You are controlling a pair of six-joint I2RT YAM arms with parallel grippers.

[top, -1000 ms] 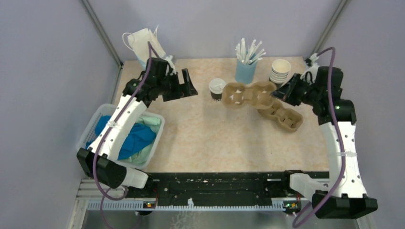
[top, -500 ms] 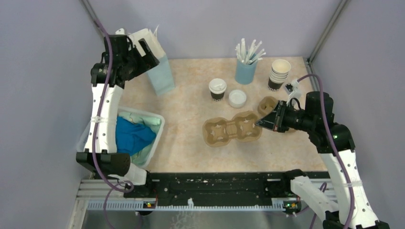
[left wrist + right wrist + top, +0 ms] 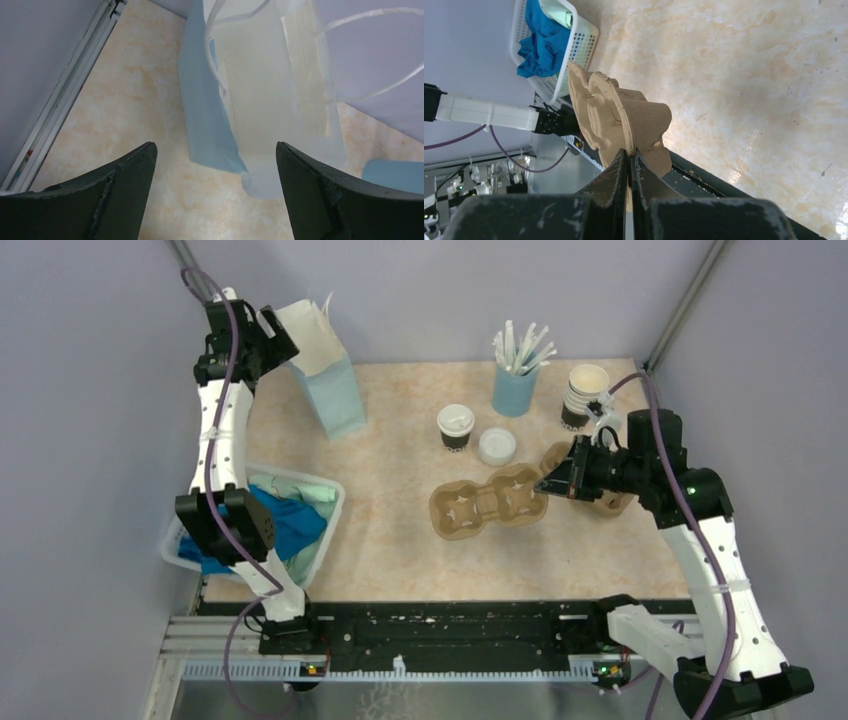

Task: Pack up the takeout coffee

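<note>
A light-blue paper bag (image 3: 338, 400) stands open at far left, a white basket (image 3: 324, 542) of blue cloth (image 3: 290, 525) at near left, a loose white lid (image 3: 497, 446) just beyond a cardboard cup carrier (image 3: 488, 508), and a blue straw holder (image 3: 514, 392) near stacked paper cups (image 3: 585, 395) at the back.

Over the last second the left gripper (image 3: 268, 343) has climbed from the middle left of the top view into the upper left corner, ending just left of the mouth of the light blue paper bag (image 3: 335, 390). The bag, half hidden behind that arm before, now stands in plain sight. The left arm's elbow has swung up over the white basket (image 3: 325, 520) at lower left. The right gripper (image 3: 553, 483), pinching the cardboard cup carrier (image 3: 488, 506), has brought it from the upper middle down to the centre of the frame, uncovering the loose white lid (image 3: 496, 446). In the last half second the carrier edged slightly upward
</note>
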